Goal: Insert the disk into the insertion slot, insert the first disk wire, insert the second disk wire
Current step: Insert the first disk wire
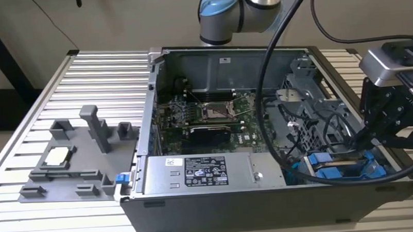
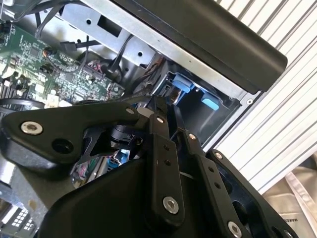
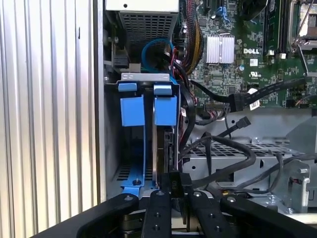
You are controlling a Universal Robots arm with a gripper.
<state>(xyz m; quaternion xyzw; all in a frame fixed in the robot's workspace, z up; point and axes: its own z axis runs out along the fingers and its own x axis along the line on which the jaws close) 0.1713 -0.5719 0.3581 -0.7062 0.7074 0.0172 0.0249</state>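
Observation:
The disk (image 3: 159,148) stands on edge in the insertion slot (image 3: 143,77), the dark grey drive cage at the case's corner, with its blue carrier tab (image 3: 165,110) at the far end. My gripper (image 3: 174,182) reaches in from the near end, its black fingers (image 3: 158,198) close together and shut on a black disk wire plug at the disk's near edge. In the exterior view the gripper (image 1: 367,141) hangs over the case's right side, above the blue carriers (image 1: 331,171). In the second wrist view the fingertips (image 2: 157,115) point at the cage's blue tabs (image 2: 183,83). A loose black disk wire plug (image 3: 242,122) lies beside the cage.
A second blue carrier (image 3: 132,110) fills the neighbouring bay. Black cable bundles (image 3: 233,148) loop next to the cage over a perforated metal bracket. The motherboard (image 1: 206,113) and grey power supply (image 1: 205,173) fill the case. A grey fixture plate (image 1: 77,156) sits on the slatted table at the exterior view's left.

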